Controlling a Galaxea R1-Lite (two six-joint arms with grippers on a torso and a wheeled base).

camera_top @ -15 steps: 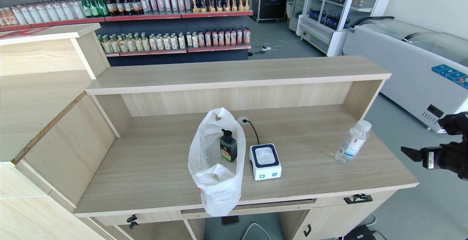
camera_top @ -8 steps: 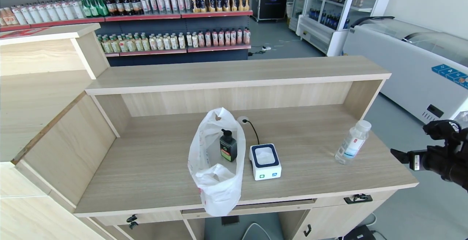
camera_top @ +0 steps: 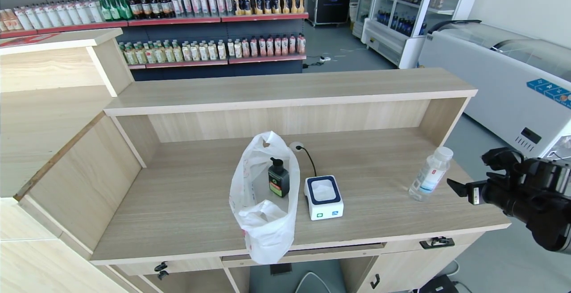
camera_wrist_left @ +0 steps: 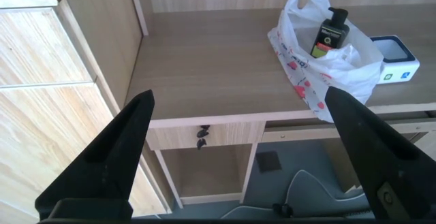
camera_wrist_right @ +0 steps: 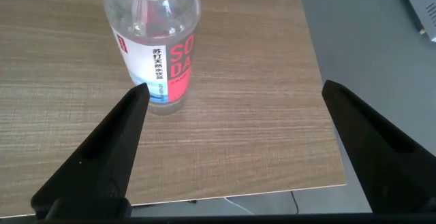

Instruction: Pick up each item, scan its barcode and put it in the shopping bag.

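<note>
water bottle (camera_top: 431,174) upright on counter (camera_top: 379,221) — cap up, long axis vertical | right claw (camera_top: 465,168) apart, near it | left claw (camera_wrist_left: 240,94) apart

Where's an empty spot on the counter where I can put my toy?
The biggest bare patch of counter lies between the left side wall and the shopping bag. Another lies between the scanner and the water bottle. The middle is crowded: bag and scanner sit close together.
</note>
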